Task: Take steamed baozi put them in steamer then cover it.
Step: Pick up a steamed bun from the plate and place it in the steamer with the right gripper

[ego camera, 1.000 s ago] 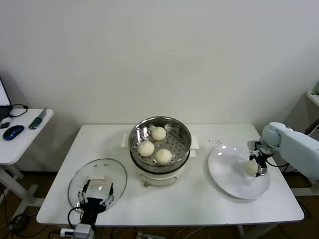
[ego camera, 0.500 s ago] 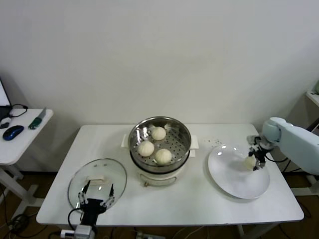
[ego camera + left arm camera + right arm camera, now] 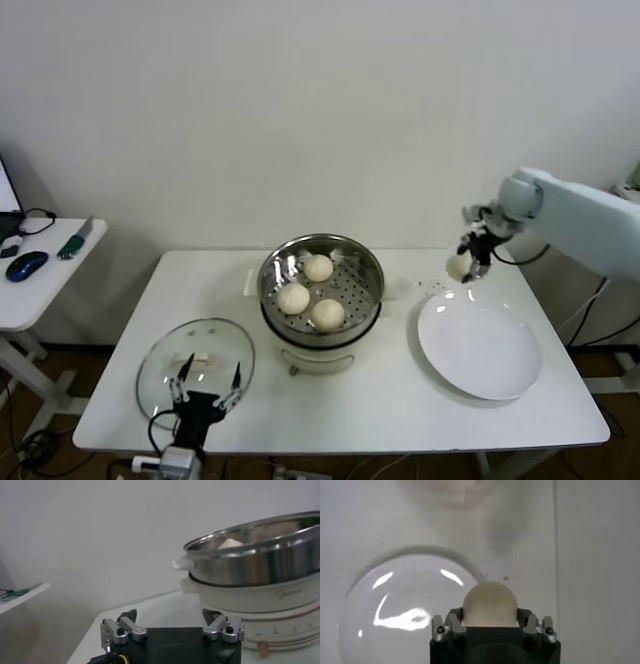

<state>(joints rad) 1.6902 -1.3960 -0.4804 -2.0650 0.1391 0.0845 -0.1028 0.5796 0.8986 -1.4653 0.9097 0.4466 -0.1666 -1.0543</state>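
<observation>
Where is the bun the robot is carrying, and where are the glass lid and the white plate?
carried bun (image 3: 458, 266), head view, its rounded side
glass lid (image 3: 165, 360), head view, bare glass
white plate (image 3: 480, 345), head view, flat middle

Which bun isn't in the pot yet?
The fourth baozi, pinched in the right gripper up in the air past the white plate. The other three buns already sit inside the steamer.
</observation>
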